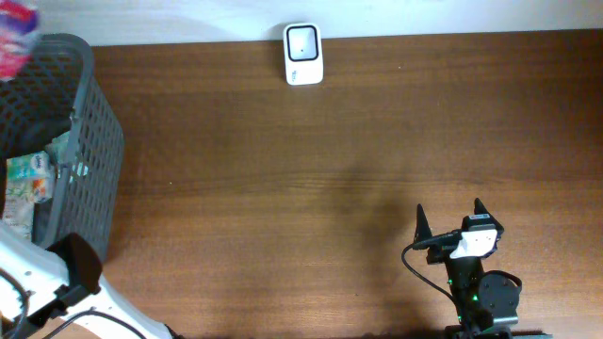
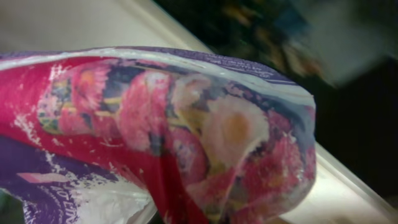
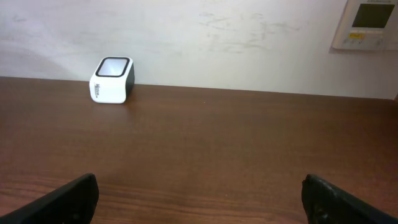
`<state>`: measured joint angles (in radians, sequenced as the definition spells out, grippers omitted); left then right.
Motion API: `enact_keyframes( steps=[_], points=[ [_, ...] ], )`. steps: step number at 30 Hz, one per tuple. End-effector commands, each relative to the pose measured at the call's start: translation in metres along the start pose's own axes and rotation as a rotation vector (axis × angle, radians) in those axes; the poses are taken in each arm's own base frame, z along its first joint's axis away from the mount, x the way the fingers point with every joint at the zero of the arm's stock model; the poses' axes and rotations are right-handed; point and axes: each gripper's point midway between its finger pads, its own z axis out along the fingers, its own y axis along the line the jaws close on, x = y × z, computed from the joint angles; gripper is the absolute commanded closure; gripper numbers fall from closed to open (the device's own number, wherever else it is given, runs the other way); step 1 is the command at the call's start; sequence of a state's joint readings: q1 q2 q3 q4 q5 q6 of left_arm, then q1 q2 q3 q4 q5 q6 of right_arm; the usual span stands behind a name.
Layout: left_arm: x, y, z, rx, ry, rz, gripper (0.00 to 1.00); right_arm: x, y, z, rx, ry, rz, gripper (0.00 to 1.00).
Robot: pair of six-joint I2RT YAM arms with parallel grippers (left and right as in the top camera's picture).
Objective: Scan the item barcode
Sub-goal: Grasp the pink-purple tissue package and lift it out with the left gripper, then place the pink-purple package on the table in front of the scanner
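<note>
Two grippers are being shown: the left gripper, far left of the scanner (image 1: 303, 54), is being clamped shut on a pink packet (image 2: 186, 137); the right gripper (image 1: 450, 209), in front of the scanner, is being held wide open and empty.

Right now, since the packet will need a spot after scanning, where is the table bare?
The brown wooden table is bare from the dark grey mesh basket across to the open right gripper, and up to the small white scanner box. Crowded only at the left: the basket, packets inside, the pink-and-purple packet over its corner.
</note>
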<state>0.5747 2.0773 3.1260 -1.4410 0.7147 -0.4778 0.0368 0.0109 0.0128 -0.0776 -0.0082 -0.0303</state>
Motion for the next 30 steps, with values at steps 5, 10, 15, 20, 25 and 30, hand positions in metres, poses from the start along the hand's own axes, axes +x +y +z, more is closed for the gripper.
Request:
enact_keyframes(
  steps=[5,10,15,20,25,30],
  points=[
    [0.119,-0.081,0.049,0.082,0.335,0.163,1.0,0.003,-0.003,0.0,0.013,0.005,-0.003,0.01],
    [0.23,-0.097,0.091,-0.086,0.598,0.296,1.0,0.003,-0.003,0.0,0.013,0.005,-0.003,0.01],
    [0.338,-0.102,0.126,-0.166,0.802,0.453,1.0,0.003,-0.003,0.0,0.013,0.005,-0.003,0.01],
    [0.458,-0.097,0.152,-0.131,0.964,0.547,1.0,0.003,-0.003,0.0,0.013,0.005,-0.003,0.01],
    [0.53,-0.081,0.165,-0.133,0.984,0.565,1.0,0.003,-0.003,0.0,0.013,0.005,-0.003,0.01],
    [0.546,-0.064,0.185,-0.195,0.894,0.516,0.84,0.003,-0.003,0.0,0.014,0.005,-0.003,0.01]
  ],
)
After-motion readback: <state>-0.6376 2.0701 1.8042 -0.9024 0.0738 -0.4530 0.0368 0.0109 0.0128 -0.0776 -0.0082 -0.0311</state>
